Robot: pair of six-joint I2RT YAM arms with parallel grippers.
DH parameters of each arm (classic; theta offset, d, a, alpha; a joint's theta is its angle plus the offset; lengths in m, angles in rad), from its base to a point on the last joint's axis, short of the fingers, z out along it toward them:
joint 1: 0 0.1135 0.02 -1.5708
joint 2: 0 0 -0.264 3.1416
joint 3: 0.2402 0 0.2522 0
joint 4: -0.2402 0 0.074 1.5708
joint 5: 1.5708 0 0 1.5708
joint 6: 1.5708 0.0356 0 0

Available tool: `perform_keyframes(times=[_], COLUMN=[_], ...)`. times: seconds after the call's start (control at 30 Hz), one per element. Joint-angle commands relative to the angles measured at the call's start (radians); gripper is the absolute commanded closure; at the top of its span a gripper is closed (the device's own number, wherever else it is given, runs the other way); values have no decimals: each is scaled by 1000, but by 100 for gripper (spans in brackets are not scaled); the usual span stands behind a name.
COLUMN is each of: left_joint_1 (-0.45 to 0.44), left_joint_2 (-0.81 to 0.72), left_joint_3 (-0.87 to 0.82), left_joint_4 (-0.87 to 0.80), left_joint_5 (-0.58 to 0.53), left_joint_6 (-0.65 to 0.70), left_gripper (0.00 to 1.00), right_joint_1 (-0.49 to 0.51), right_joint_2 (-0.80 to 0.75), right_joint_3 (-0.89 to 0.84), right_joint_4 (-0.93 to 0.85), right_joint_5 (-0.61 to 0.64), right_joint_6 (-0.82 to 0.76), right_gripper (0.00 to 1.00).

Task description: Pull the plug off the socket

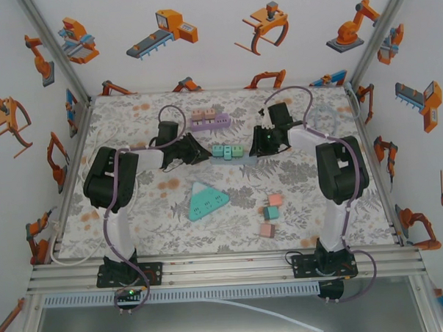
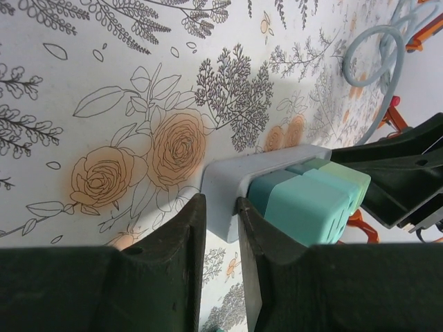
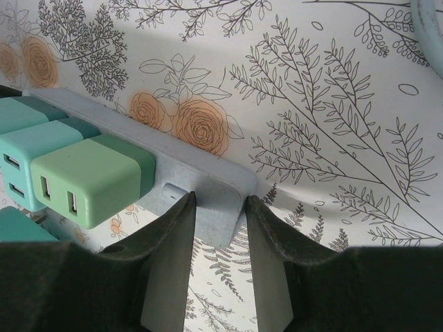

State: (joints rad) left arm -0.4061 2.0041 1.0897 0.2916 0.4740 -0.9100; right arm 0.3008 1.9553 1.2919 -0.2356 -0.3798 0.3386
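A grey power strip (image 1: 244, 155) lies across the middle of the table, and three plugs (image 1: 227, 151) in teal and green sit in it. My left gripper (image 1: 197, 154) is shut on the strip's left end. In the left wrist view the gripper (image 2: 221, 204) pinches the grey end (image 2: 225, 183), with a teal plug (image 2: 304, 207) just beyond the right finger. My right gripper (image 1: 257, 148) holds the other end. In the right wrist view its jaws (image 3: 220, 200) clamp the grey end (image 3: 214, 183) beside the green plug (image 3: 90, 180).
A purple strip with pinkish plugs (image 1: 208, 121) lies at the back. A teal triangular socket (image 1: 206, 202) sits in front, with loose pink and teal cubes (image 1: 271, 214) to its right. A grey cable coil (image 1: 328, 121) lies at the back right.
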Motion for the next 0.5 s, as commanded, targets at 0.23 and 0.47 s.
perform_keyframes(times=[0.23, 0.47], left_joint_1=[4, 6], left_joint_2=[-176, -347], left_joint_3=[-148, -281], left_joint_4=[-46, -75], left_joint_5=[44, -18], left_joint_6=[3, 37], left_gripper=[72, 72], right_joint_1=[155, 195], right_joint_2=[-60, -95], right_joint_3=[-118, -130], right_joint_4=[44, 41], right_joint_5=[-188, -145], right_joint_6=[108, 98], right_gripper=[65, 64])
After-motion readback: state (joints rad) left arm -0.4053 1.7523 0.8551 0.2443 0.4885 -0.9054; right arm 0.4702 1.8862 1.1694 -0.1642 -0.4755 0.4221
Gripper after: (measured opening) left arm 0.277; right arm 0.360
